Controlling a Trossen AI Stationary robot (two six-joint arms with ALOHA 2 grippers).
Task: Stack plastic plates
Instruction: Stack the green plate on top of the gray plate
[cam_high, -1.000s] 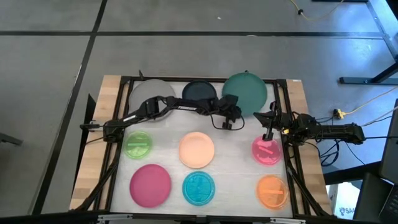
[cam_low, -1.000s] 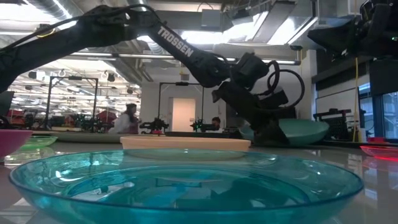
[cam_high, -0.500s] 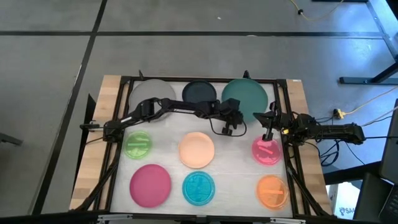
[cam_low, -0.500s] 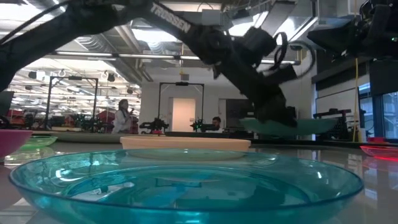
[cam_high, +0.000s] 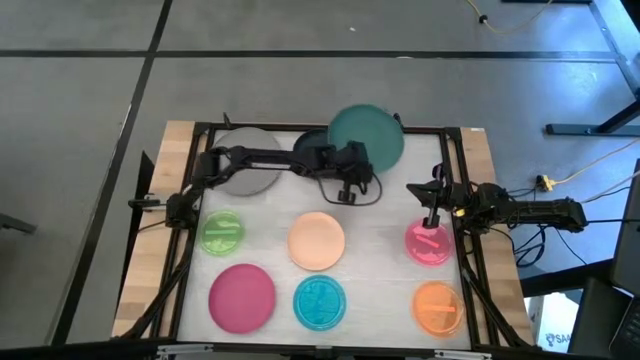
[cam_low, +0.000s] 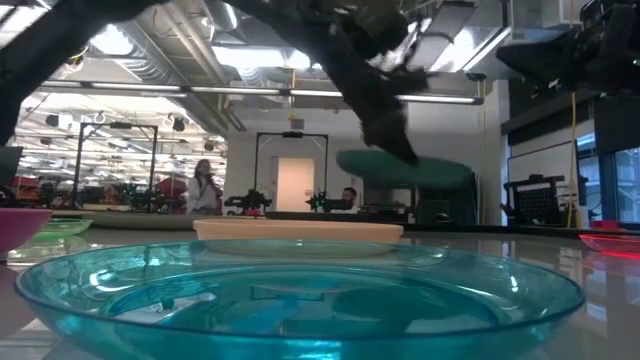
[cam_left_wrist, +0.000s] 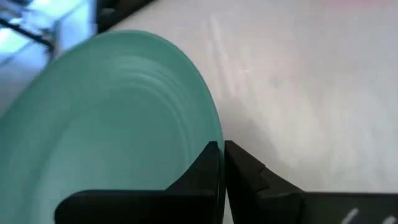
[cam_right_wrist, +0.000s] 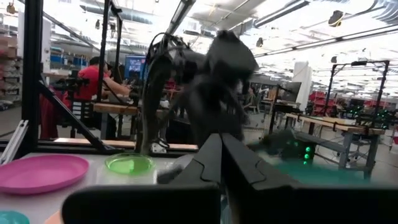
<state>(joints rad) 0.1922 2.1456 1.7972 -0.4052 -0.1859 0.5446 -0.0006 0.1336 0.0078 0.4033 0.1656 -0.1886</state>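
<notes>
Teal green plate (cam_high: 365, 136) up off the table at the far edge, at about 12 o'clock, overlapping the navy plate (cam_high: 312, 148). Pinched at its near rim by the left gripper (cam_left_wrist: 221, 163), fingers closed tight on it (plate at 1 o'clock from the claw). Right gripper (cam_high: 432, 207) closed on nothing above the pink plate (cam_high: 428, 243), at 3 o'clock.

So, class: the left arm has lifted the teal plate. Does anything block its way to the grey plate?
Nothing visible blocks it. The left gripper holds the teal plate clear of the table; only the low navy plate lies between it and the grey plate.
</notes>
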